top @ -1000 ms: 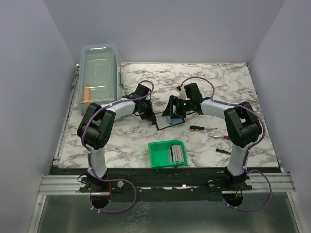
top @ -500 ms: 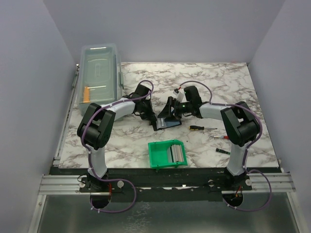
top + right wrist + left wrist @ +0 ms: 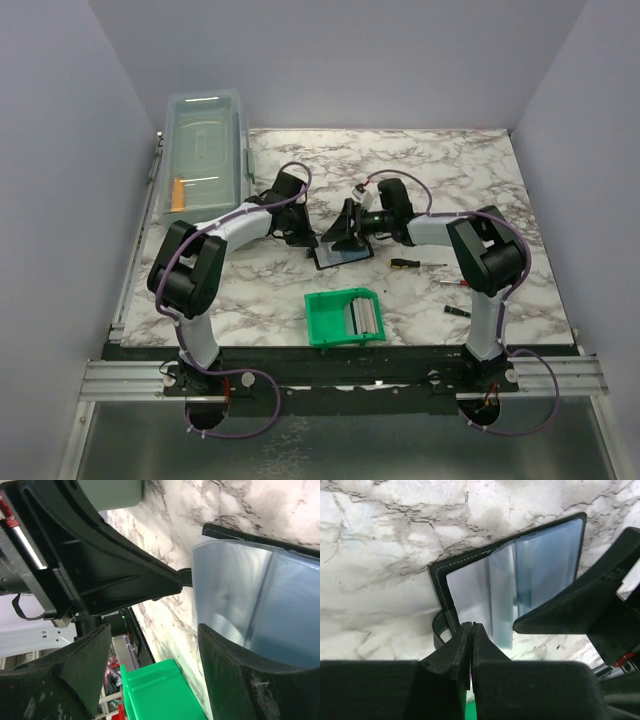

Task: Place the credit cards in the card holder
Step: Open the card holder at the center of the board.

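The card holder (image 3: 345, 254) lies open, blue-grey face up, on the marble table (image 3: 470, 170). The left pincer (image 3: 471, 630) is closed tight at its edge, and the right pincer (image 3: 152, 637) over it gapes wide, empty. Nearer than both, the credit cards (image 3: 366, 316) sit in a green bin (image 3: 325, 322). Lilac walls (image 3: 330, 60) stand all round.

Bright, even light with soft shadows; wrist-view foregrounds blur.

Pale lilac walls (image 3: 330, 60), white marble table (image 3: 470, 170)

card holder (image 3: 540, 565) – black, blue-grey inside | bin (image 3: 325, 320) – green | table (image 3: 460, 170) marbled
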Action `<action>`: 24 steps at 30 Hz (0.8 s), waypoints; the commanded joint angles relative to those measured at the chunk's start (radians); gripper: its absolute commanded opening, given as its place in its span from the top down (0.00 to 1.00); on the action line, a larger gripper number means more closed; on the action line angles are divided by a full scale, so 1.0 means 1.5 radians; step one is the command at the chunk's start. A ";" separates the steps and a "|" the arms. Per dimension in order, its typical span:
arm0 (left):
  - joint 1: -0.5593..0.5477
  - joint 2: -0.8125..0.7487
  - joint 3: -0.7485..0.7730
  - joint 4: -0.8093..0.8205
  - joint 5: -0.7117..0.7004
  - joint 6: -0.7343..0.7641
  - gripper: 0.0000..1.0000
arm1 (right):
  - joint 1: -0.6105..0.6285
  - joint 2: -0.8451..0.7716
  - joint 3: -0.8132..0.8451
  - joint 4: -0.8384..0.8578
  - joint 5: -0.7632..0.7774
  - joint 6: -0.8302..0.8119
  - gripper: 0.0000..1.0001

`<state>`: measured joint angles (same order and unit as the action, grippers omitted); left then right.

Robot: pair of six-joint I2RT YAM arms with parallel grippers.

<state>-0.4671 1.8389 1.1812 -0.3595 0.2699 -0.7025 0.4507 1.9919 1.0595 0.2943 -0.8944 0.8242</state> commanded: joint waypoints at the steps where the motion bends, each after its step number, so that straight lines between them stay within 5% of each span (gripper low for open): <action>1: 0.008 -0.070 0.003 -0.061 -0.044 0.021 0.93 | 0.004 0.022 -0.006 0.064 -0.057 0.041 0.28; 6: 0.016 -0.117 0.019 -0.101 -0.063 0.035 0.91 | 0.011 0.038 0.002 0.088 -0.098 0.066 0.34; 12: 0.022 -0.103 0.091 -0.102 -0.009 0.023 0.90 | 0.011 0.011 0.019 -0.008 -0.064 -0.001 0.37; 24: 0.015 0.121 0.230 -0.068 0.100 0.021 0.94 | 0.011 0.019 0.037 -0.066 -0.044 -0.042 0.51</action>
<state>-0.4362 1.9079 1.5219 -0.4496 0.3618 -0.6811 0.4629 2.0216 1.0950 0.2886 -0.9909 0.8291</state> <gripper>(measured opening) 0.068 0.500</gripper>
